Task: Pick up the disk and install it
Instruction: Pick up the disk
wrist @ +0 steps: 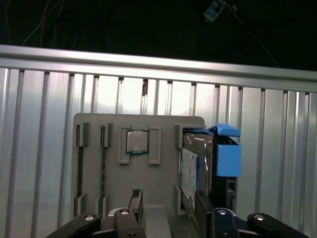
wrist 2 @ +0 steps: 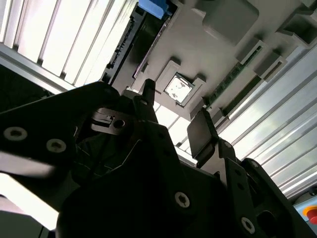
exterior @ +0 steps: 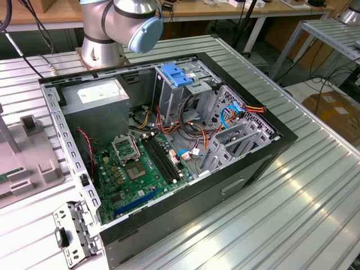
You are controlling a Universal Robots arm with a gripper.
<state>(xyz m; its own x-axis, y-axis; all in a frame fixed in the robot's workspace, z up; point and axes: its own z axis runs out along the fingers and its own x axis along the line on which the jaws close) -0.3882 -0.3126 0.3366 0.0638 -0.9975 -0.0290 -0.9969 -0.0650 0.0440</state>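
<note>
The disk stands on edge in a slot of a grey tray. It is silver metal with a white and blue label, and its blue carrier runs along its side. In the second wrist view a blue corner of the carrier shows at the tray's end. My gripper hangs above the tray, open and holding nothing. One finger sits close beside the disk's near end and the other finger is near the tray's middle. In the second wrist view the gripper also stands open.
The tray also carries a processor chip and memory sticks in slots. An open computer case lies on the ribbed metal table, with a motherboard, a grey power supply, a blue-latched drive cage and loose cables.
</note>
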